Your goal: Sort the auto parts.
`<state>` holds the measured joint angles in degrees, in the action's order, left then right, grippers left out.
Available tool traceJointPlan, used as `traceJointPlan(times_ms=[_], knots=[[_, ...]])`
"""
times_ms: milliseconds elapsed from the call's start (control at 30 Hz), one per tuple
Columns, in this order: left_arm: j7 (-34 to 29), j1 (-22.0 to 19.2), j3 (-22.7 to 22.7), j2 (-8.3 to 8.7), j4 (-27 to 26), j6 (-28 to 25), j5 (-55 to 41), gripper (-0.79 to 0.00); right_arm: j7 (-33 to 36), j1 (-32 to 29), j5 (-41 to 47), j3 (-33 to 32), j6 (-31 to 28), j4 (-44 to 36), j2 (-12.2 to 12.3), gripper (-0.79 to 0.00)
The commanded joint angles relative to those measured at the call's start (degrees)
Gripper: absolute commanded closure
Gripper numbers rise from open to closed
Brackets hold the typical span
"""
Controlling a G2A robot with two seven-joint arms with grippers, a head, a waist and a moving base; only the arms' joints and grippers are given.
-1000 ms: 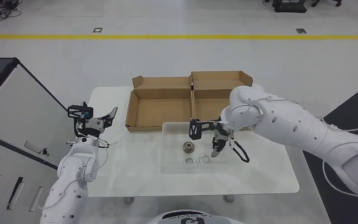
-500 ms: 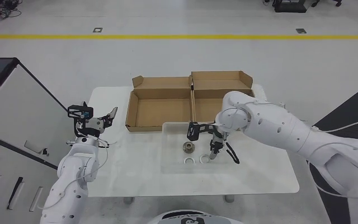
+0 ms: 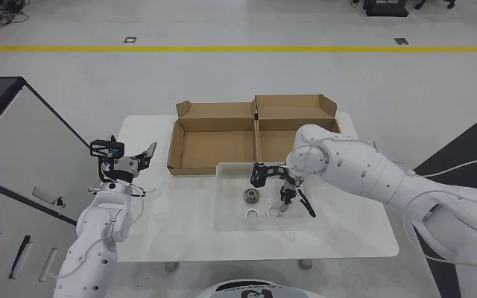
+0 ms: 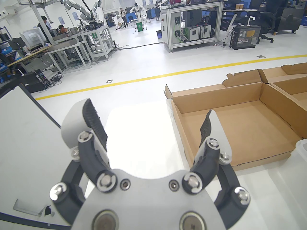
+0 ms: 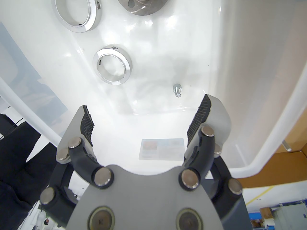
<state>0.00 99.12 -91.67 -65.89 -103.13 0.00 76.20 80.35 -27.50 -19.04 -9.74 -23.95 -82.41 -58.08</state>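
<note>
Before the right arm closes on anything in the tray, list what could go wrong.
The open right tool has neither the small ring nor the screw between its fingers; closing now would likely grab nothing.
The screw lies close to one finger and could be knocked away.
The large ring and flanged hub lie close together, so picking either may nudge the other.

Light: bright, even — overhead | glare: on white bin (image 5: 165, 48) | shadows: soft
</note>
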Motion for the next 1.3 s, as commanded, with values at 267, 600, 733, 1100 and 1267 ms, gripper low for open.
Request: traceJointPlan(times_ms=[267,600,733,1100,1267], knots=[[0.00,0.00,0.00,0.00,0.00,0.00,0.00,-0.785,-0.50,-1.59,-2.03,-0.55,2.10,0.07,0.36,-0.785],[0.00,0.00,0.00,0.00,0.00,0.00,0.00,-0.785,-0.34,-2.82,-3.46,-1.80,3.30,0.35,0.58,-0.600],[0.00,0.00,0.00,0.00,0.00,0.00,0.00,-0.785,-0.44,-3.27,-4.17,-2.35,4.16,0.68,0.62,-0.517],[0.00,0.00,0.00,0.00,0.00,0.00,0.00,-0.785,-1.18,-4.20,-6.76,-3.51,5.46,1.37,0.34,-0.499],[0.00,0.00,0.00,0.00,0.00,0.00,0.00,-0.785,-1.99,-4.64,-7.45,-3.97,5.28,2.44,-0.06,-0.496]])
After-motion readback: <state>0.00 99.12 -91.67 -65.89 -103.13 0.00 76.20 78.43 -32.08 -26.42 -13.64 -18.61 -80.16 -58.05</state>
